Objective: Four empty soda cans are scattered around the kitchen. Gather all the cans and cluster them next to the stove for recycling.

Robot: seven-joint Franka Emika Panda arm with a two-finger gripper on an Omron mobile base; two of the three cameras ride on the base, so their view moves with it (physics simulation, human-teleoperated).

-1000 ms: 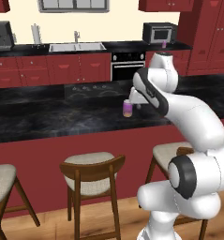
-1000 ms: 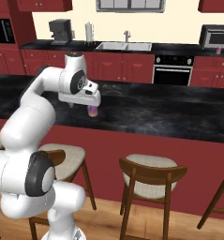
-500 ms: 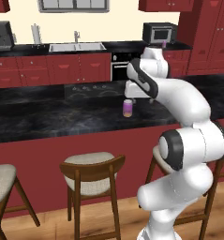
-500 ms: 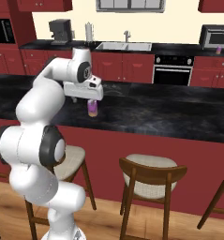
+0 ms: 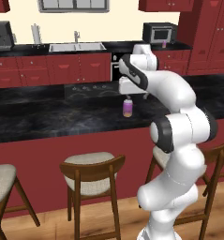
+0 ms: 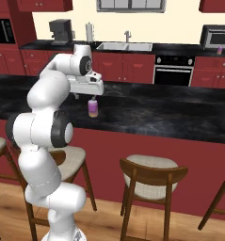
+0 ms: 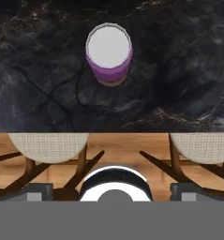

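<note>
Hovering Short of the Purple Can, Not Yet Ready to Descend

Looking at the left base view first, we see the purple soda can (image 5: 127, 107) standing upright just right of centre in the frame, on the black marbled table (image 5: 48, 117). The gripper (image 5: 128, 95) hangs higher than the can but still short of it, and the stove (image 5: 92, 89) lies just behind, toward the upper left of the can. Another small purple can (image 5: 164, 44) stands far off in the upper right, beside the microwave (image 5: 159, 33).

In the right base view, the same can (image 6: 92, 108) sits left of centre, with the gripper (image 6: 92, 95) above and to the left of it and the arm arching in from the lower left. The distant can (image 6: 220, 49) shows at the upper right.

The hand view looks straight down: the can (image 7: 108, 54) lies in the upper middle, its silver lid round and whole, marbled table (image 7: 179, 70) all around it and stool seats (image 7: 48, 145) below the table edge. The jaws stand wide apart and released, holding nothing.

We judge the step in hand to be the pick-up of this can. To do it well, we should bring the hand forward until the can sits centred between the fingertips, descend squarely so neither tip strikes the rim, and close around mid-body, not near the lid. A light can tips easily, so a level, gentle squeeze matters before lifting.
</note>
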